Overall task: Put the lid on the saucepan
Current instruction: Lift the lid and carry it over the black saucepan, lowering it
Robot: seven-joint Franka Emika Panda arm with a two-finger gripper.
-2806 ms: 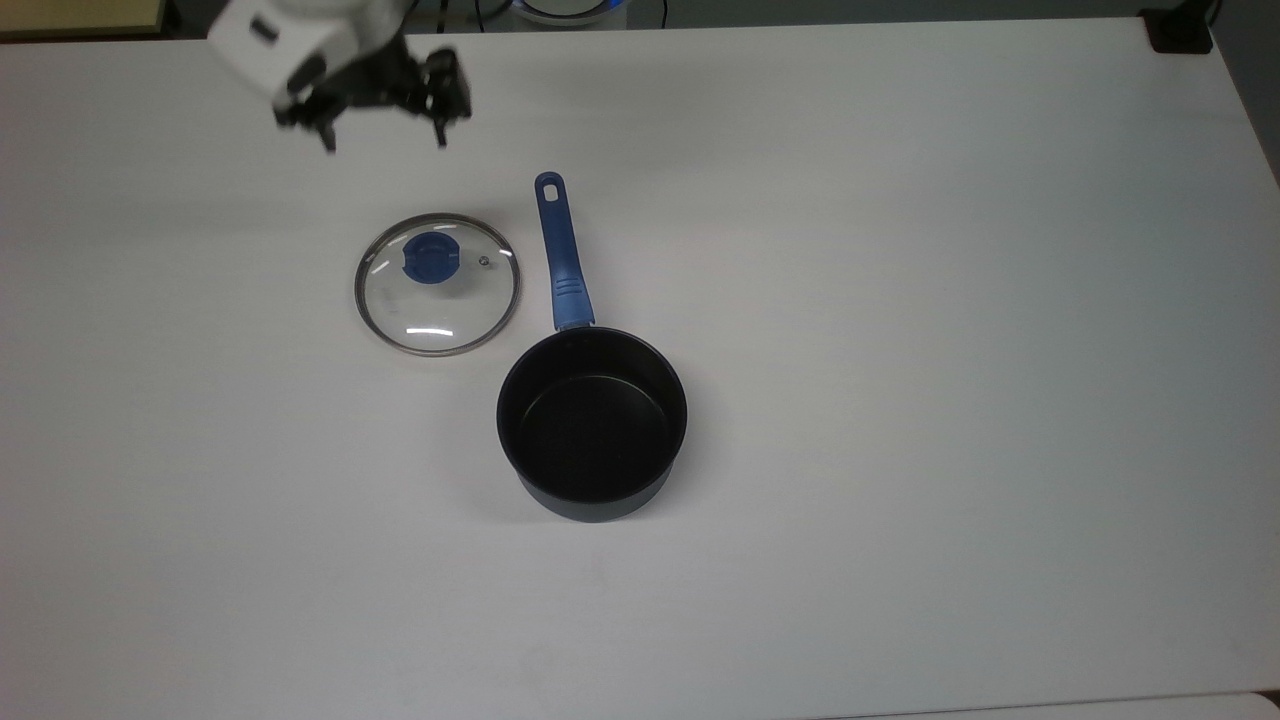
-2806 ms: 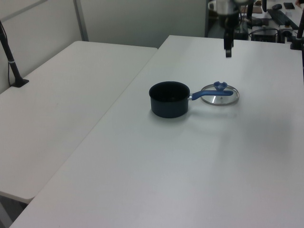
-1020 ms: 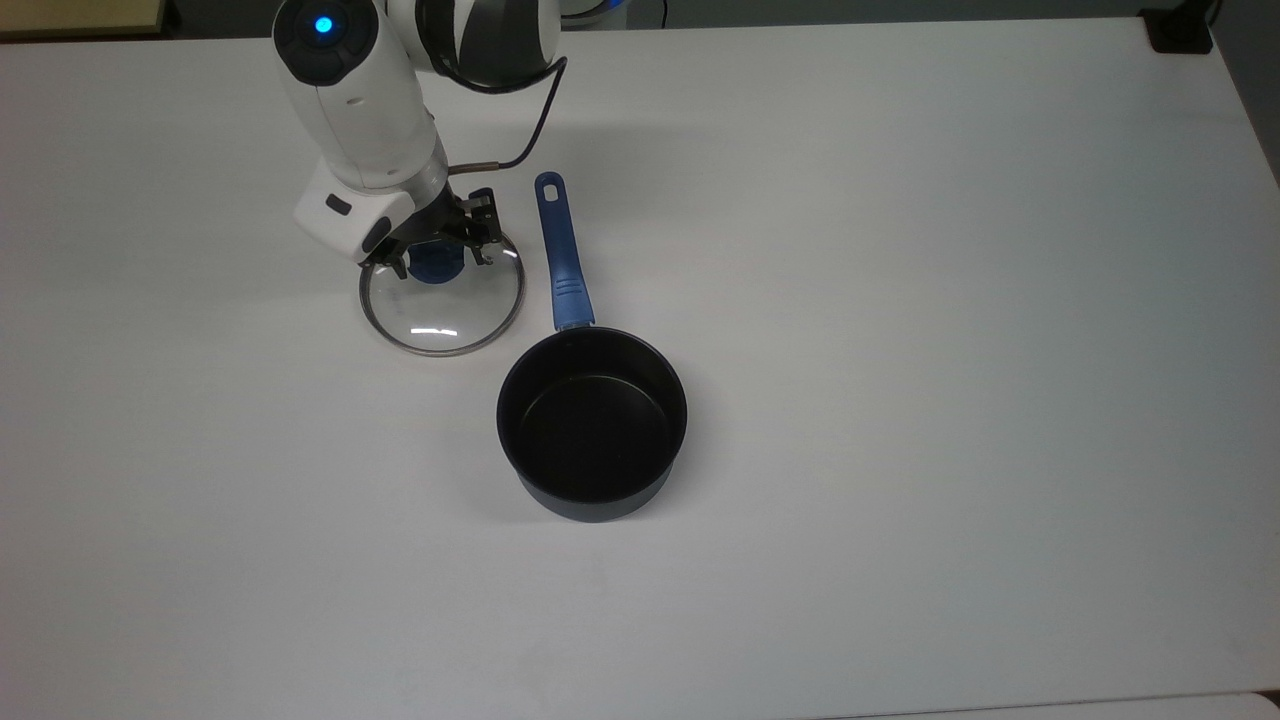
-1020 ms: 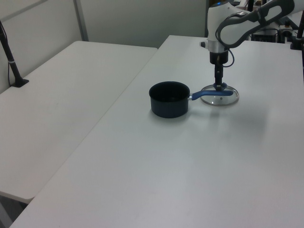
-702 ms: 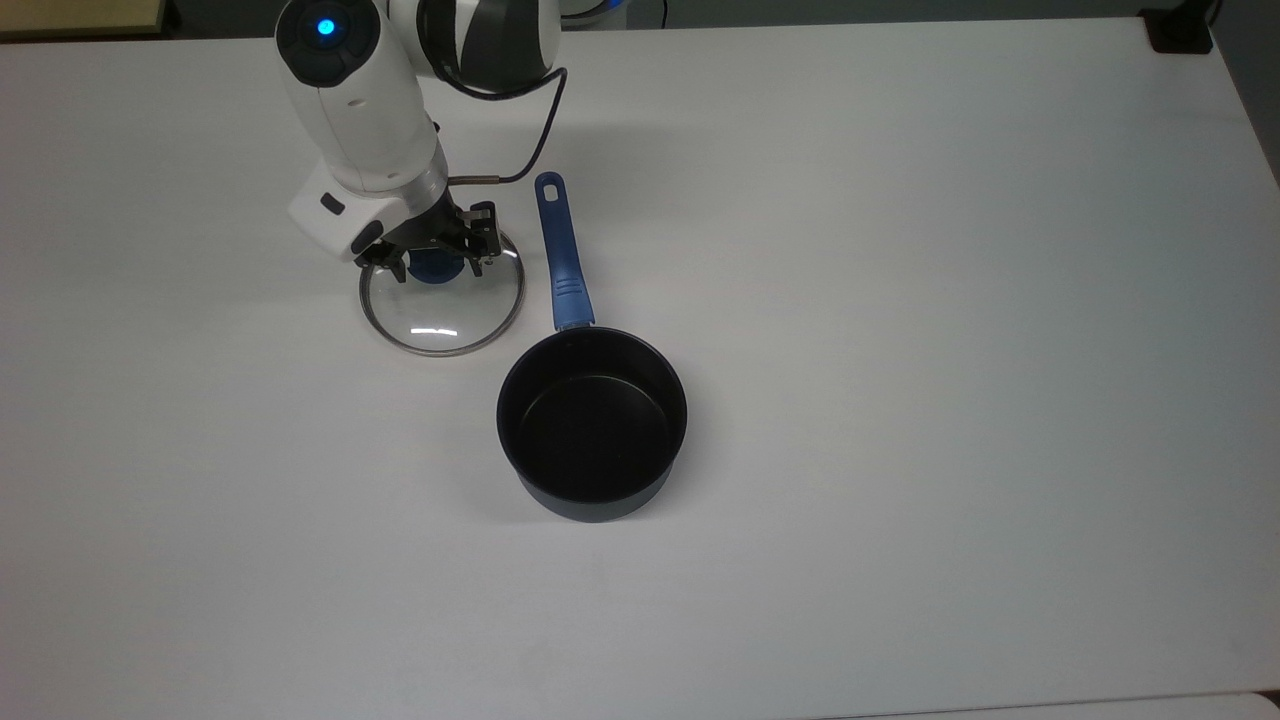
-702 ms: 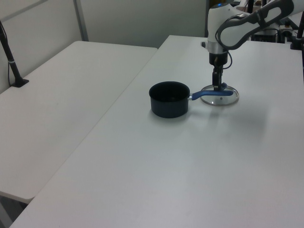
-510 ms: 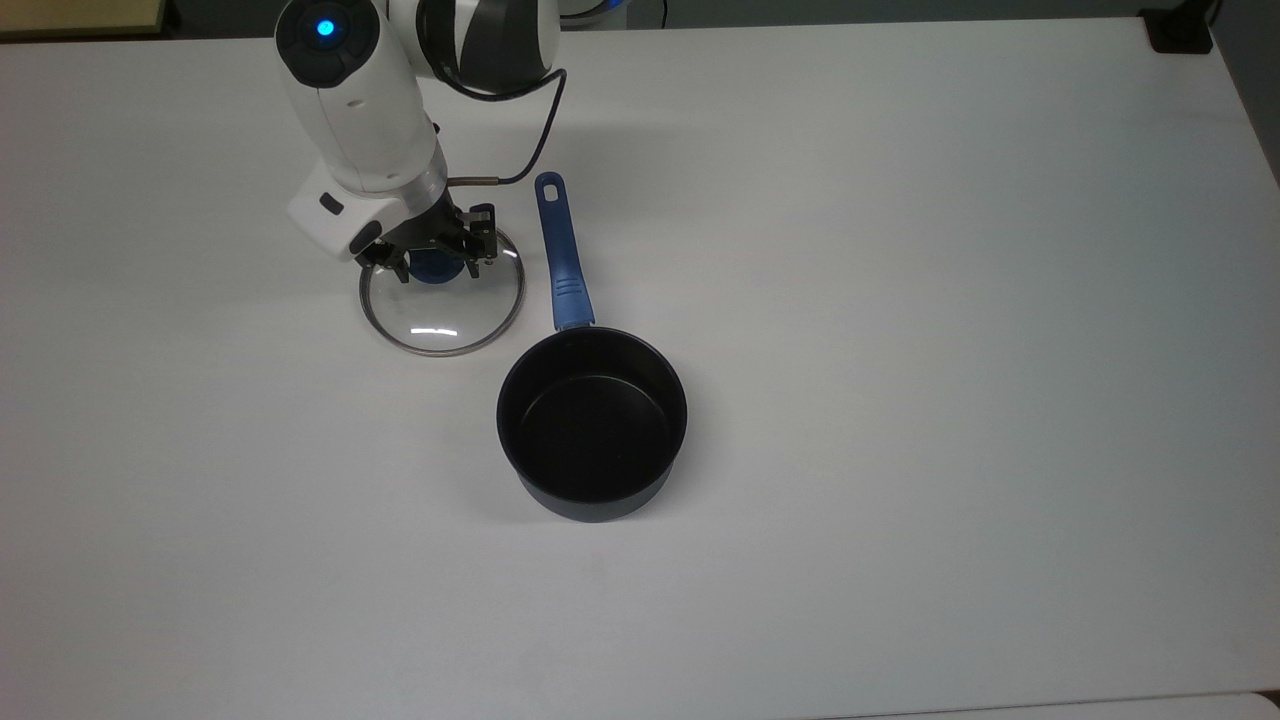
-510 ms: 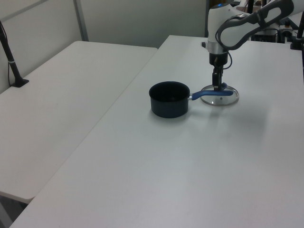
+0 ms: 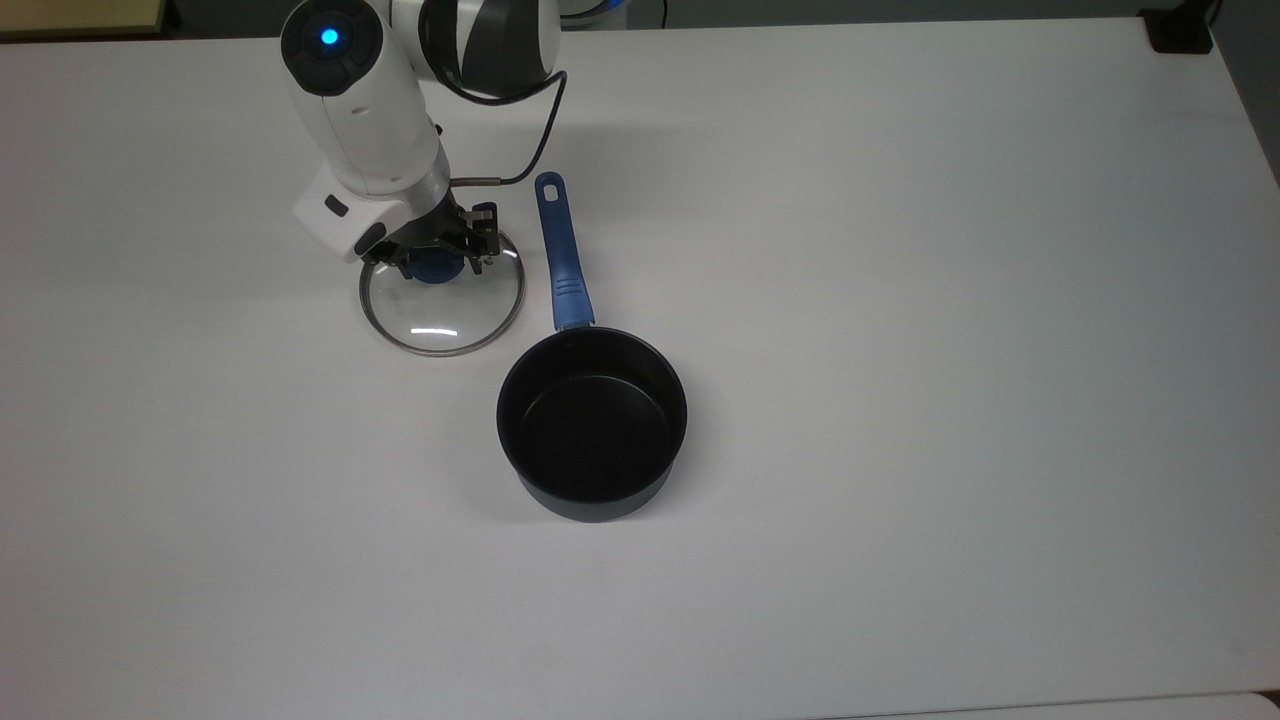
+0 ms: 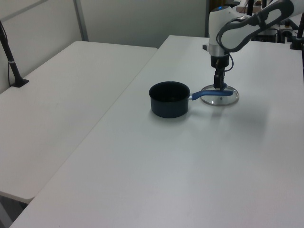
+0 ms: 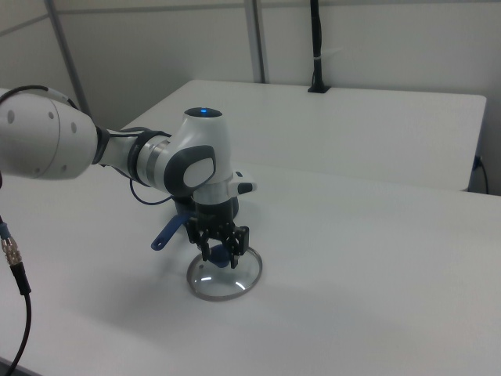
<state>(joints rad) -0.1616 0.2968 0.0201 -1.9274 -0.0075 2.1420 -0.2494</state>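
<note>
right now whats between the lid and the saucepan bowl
Only bare table. In the top view a narrow white gap separates the lid from the saucepan; its handle runs beside the lid.

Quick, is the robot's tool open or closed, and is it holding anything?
Tool: open, its fingers on either side of the blue knob of the lid, holding nothing yet; the lid lies flat on the table.

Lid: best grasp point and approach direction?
Grip the blue centre knob, coming straight down. The lid lies flat on the table, so its thin metal rim offers no purchase; the knob is the one raised part. The tool already straddles it, probably open.
</note>
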